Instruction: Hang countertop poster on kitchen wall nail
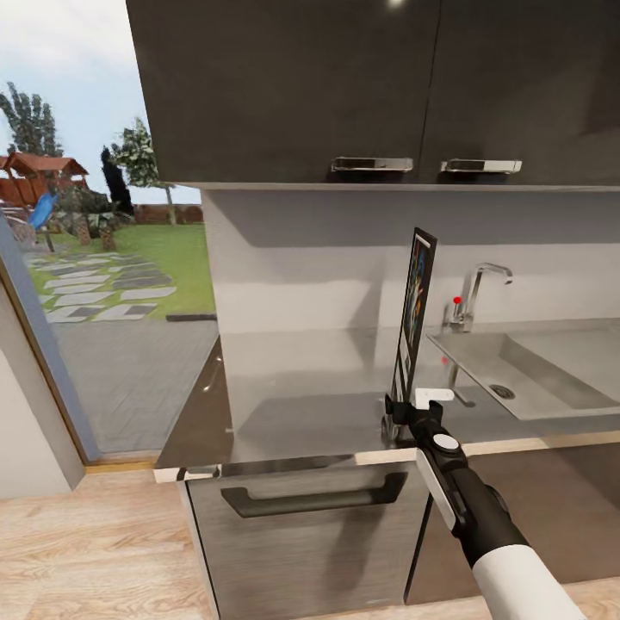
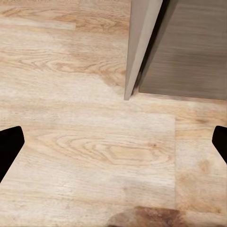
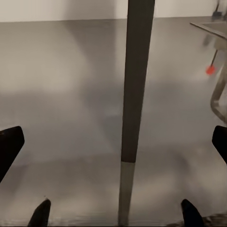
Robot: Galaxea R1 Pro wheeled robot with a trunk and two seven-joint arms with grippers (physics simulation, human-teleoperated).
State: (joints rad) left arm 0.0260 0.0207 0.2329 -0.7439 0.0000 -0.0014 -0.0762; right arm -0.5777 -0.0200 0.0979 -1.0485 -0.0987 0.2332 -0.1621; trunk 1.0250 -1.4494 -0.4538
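Directly ahead of your right gripper (image 1: 406, 412), the poster (image 1: 414, 314) stands edge-on upon the kitchen countertop (image 1: 293, 387), long axis vertical; fingers spread either side, not yet pinching; left gripper (image 2: 113, 142) open over floor.

Right arm enters from the lower right of the head view, reaching up-left; right gripper (image 1: 405, 413) fingers spread wide apart. Left gripper (image 2: 113, 142) fingers also spread, pointing down.

The upright rectangular black-framed poster (image 1: 418, 314) is stood edge-on upon the long grey brushed-metal countertop (image 1: 293, 387), left of the inset steel sink (image 1: 551, 375) and chrome tap (image 1: 480, 293), below dark glossy wall cabinets (image 1: 344, 86).
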